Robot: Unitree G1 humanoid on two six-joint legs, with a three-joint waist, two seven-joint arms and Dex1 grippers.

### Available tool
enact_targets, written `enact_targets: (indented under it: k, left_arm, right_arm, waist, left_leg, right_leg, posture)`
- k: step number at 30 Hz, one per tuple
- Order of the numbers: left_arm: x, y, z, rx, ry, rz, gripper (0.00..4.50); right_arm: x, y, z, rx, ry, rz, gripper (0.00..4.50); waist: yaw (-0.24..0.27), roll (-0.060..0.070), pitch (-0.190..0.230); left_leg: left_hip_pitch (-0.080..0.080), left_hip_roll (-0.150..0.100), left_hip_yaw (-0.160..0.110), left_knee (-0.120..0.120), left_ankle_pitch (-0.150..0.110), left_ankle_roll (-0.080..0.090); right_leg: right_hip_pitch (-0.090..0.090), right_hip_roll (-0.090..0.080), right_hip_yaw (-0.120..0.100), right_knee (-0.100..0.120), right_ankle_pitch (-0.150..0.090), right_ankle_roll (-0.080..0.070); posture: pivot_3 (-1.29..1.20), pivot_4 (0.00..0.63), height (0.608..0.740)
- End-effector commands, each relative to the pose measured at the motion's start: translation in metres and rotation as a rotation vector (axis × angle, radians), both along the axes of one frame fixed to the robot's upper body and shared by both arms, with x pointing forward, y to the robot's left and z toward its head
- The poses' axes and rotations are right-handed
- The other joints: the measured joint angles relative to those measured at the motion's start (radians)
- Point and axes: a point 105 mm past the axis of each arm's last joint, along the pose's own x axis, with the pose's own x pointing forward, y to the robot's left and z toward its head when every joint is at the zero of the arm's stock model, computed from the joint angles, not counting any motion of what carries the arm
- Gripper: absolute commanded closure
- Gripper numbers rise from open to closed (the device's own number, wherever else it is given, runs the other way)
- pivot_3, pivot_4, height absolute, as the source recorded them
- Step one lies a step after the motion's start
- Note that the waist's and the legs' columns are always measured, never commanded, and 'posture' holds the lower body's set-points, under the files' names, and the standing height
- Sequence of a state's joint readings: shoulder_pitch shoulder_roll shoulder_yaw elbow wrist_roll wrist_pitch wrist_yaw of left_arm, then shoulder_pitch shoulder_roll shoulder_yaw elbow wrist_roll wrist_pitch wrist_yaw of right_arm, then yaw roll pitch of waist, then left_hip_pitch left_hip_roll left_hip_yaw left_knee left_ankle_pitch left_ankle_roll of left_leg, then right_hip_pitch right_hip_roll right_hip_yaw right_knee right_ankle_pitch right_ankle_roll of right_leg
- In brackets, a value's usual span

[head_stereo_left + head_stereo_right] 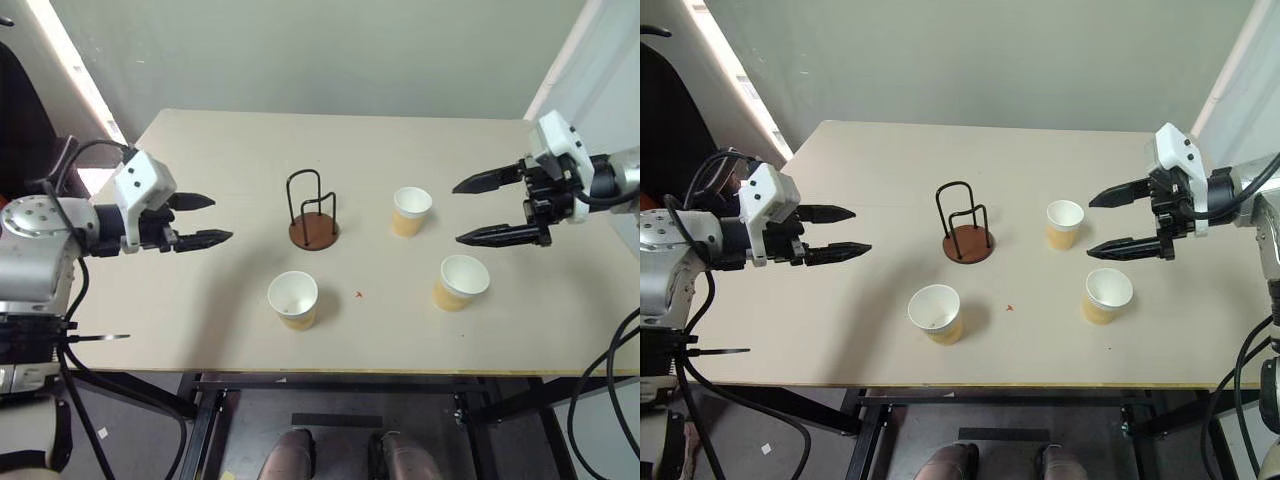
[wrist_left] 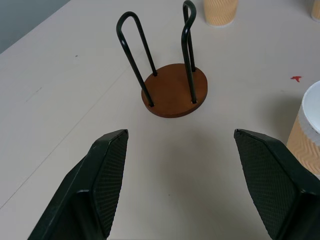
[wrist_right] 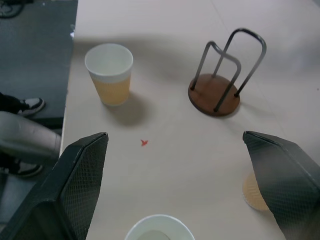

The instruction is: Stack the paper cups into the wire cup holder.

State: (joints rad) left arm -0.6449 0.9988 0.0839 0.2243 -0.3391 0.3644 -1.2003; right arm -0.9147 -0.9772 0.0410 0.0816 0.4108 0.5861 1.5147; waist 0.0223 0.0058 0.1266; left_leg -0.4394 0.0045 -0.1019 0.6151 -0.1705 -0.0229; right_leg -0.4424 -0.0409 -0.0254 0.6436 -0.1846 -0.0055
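Both grippers, left point(image 1: 205, 220) and right point(image 1: 478, 210), fingers spread wide, empty; best lower over centre-right cup point(image 1: 411, 211), pinch rim squarely, lift toward centre holder point(image 1: 313, 212)

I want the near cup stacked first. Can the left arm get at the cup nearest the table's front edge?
Probably yes. The left gripper hangs open above the table, and bare tabletop lies between it and that paper cup. The wire cup holder stands farther back, off that path.

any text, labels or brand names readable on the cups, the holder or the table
No words, labels, brands or numbers can be read.
paper cups: plain, no print.
wire cup holder: no label.
table: a small red mark, not a letter or number.
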Motion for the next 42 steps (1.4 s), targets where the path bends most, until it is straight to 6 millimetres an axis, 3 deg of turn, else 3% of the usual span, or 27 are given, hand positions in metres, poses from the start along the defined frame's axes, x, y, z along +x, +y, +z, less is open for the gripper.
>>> enact_targets:
  k: [1,5,8,14,18,24,27,35,42]
  left_arm:
    - [0.001,-0.004,0.011,-0.005,-0.038,-0.031,0.89]
    - [0.011,-0.015,0.007,-0.016,-0.039,-0.055,0.89]
    - [0.033,-0.031,0.0,-0.063,-0.077,-0.033,0.89]
    - [0.057,-0.072,-0.034,-0.126,-0.007,-0.074,0.89]
    - [0.079,-0.09,-0.036,-0.185,-0.021,-0.024,0.89]
    - [0.094,-0.108,-0.039,-0.2,-0.04,0.002,0.89]
    - [0.097,-0.117,-0.039,-0.216,-0.034,-0.011,1.47]
    - [0.098,-0.122,-0.04,-0.226,-0.031,-0.025,4.36]
    - [0.091,-0.125,-0.02,-0.264,-0.047,-0.087,4.44]
  right_arm:
    - [-0.012,0.002,0.015,0.036,-0.052,0.016,0.0]
    - [-0.019,0.002,0.017,0.055,-0.051,0.01,0.0]
    - [-0.018,0.002,0.02,0.07,-0.067,-0.006,0.0]
    - [-0.021,0.007,0.023,0.101,-0.08,-0.012,0.0]
    - [-0.025,0.005,0.025,0.099,-0.092,-0.04,0.0]
    - [-0.03,0.003,0.022,0.098,-0.089,-0.069,0.0]
    - [-0.031,0.002,0.02,0.099,-0.089,-0.088,0.0]
    - [-0.033,0.0,0.017,0.093,-0.094,-0.118,0.0]
    - [-0.032,-0.001,0.017,0.09,-0.098,-0.124,0.0]
  waist:
    - [0.0,0.0,0.0]
    - [0.005,0.0,0.0]
    - [0.011,0.0,0.0]
    - [0.009,0.0,0.0]
    - [0.01,0.0,0.0]
    - [0.014,0.0,0.0]
    - [0.016,0.0,0.0]
    - [0.021,0.0,0.0]
    - [0.023,0.0,0.0]
  left_leg:
    - [0.0,0.0,0.0,0.0,0.0,0.0]
    - [0.0,0.0,0.0,0.001,0.001,0.001]
    - [0.0,-0.001,0.0,0.004,0.002,0.002]
    - [0.0,-0.002,0.0,0.014,-0.002,0.008]
    - [-0.001,-0.002,0.001,0.015,-0.003,0.009]
    - [-0.001,-0.004,0.002,0.016,-0.003,0.009]
    - [-0.002,-0.005,0.002,0.017,-0.003,0.008]
    - [-0.005,-0.007,0.002,0.024,-0.004,0.007]
    - [-0.006,-0.008,0.002,0.029,-0.007,0.012]
  right_leg:
    - [0.0,0.0,0.0,0.0,0.0,0.0]
    - [0.001,0.0,0.0,0.0,0.0,0.0]
    - [0.003,0.0,0.0,0.0,0.0,0.0]
    - [0.01,-0.001,0.0,-0.002,0.002,0.004]
    - [0.01,-0.001,0.0,-0.003,0.008,0.016]
    - [0.011,-0.001,0.001,-0.003,0.004,0.024]
    - [0.012,-0.002,0.002,-0.003,0.003,0.027]
    - [0.013,-0.002,0.003,-0.003,0.0,0.033]
    - [0.013,-0.002,0.005,-0.003,0.0,0.036]
  posture:
    - [0.0,0.15,0.74]
    - [0.0,0.15,0.74]
    - [0.0,0.15,0.74]
    - [0.0,0.15,0.74]
    - [0.0,0.15,0.74]
    - [0.0,0.15,0.74]
    - [0.0,0.15,0.74]
    - [0.0,0.15,0.74]
    - [0.0,0.15,0.74]
